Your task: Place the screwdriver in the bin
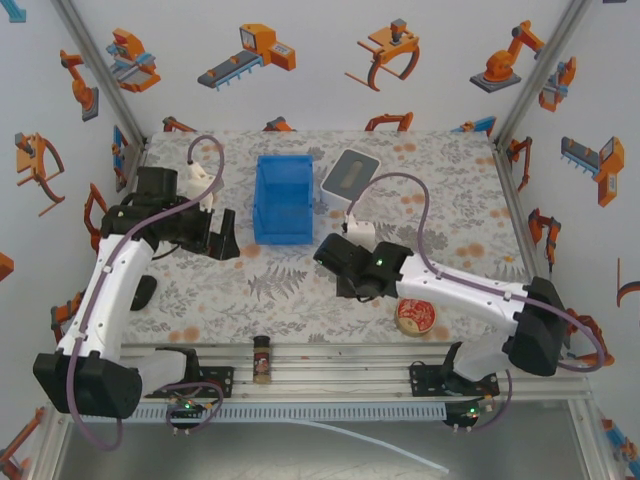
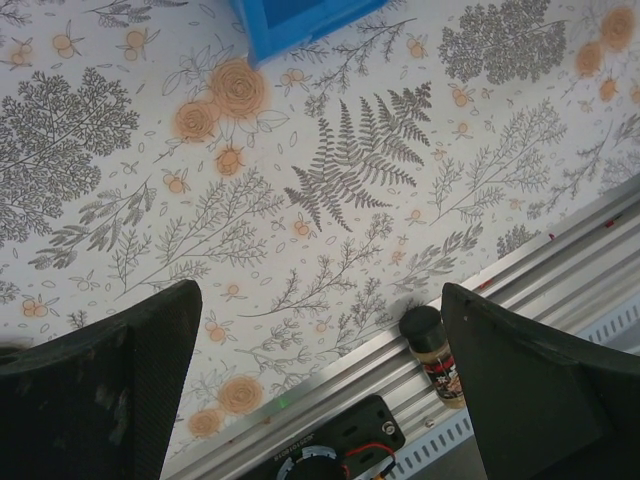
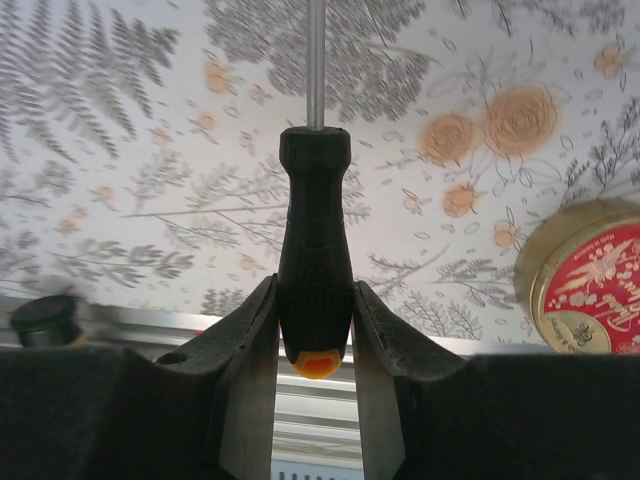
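Floral table [image 1: 300,290]; bin [image 1: 283,226] beside tray [image 1: 338,196]; right hand [image 3: 315,300] clamps screwdriver [image 3: 314,230]; left hand [image 2: 320,300] apart.

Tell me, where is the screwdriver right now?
In the right wrist view, the screwdriver is gripped by its black handle in the right claw, with a red round tin to its right.

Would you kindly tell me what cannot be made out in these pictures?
1. Tip of the screwdriver: right wrist view, the shaft is cut off by the top edge.
2. Most of the bin: left wrist view, all but a corner is cut off by the top edge.
3. Part of the tin: right wrist view, cut off by the right edge.
4. Label of the jar: top view, too small to read.
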